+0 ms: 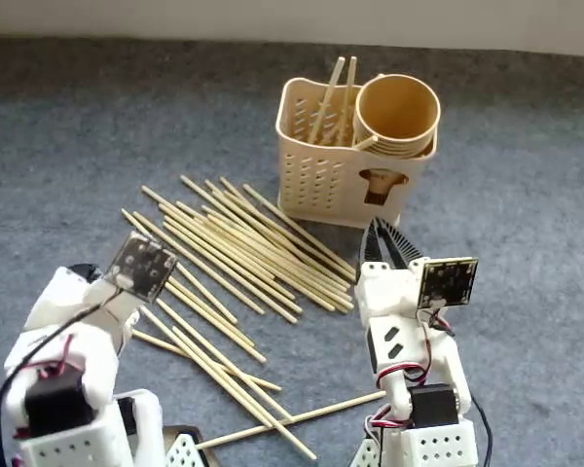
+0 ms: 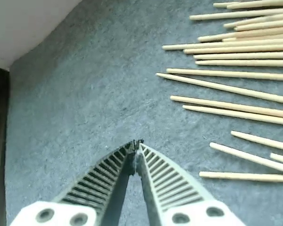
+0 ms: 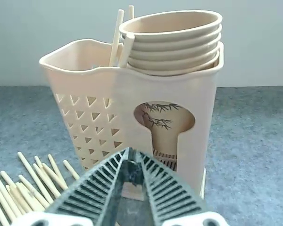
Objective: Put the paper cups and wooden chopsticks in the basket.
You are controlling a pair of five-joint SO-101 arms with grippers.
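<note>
Basket [image 1: 316, 165] [image 3: 99, 108] stands upright on the grey table [image 1: 78, 146] [image 2: 85, 84], far and a little right of centre, its keyhole cutout [image 1: 382, 185] [image 3: 172, 125] facing the arms. The right end effector [image 1: 377, 229] [image 3: 130, 150] sits just near the basket and points at it, tips pressed together and holding nothing. The left end effector [image 2: 137, 143] is likewise closed and empty, over bare table to the left of the chopstick spread. A stack of nested cups [image 1: 399, 112] [image 3: 172, 42] fills the basket's right compartment, rims rising above its wall and the lowest cup visible through the cutout. Many chopsticks [image 1: 243, 248] [image 2: 236, 52] [image 3: 28, 183] lie loose on the table in a roughly parallel spread, running from beside the basket's near-left corner down between the two arms; one lone stick [image 1: 292, 420] lies crosswise at the near edge. A few standing sticks [image 1: 329, 97] [image 3: 116, 37] lean in the basket's left compartment, just beside the cups.
</note>
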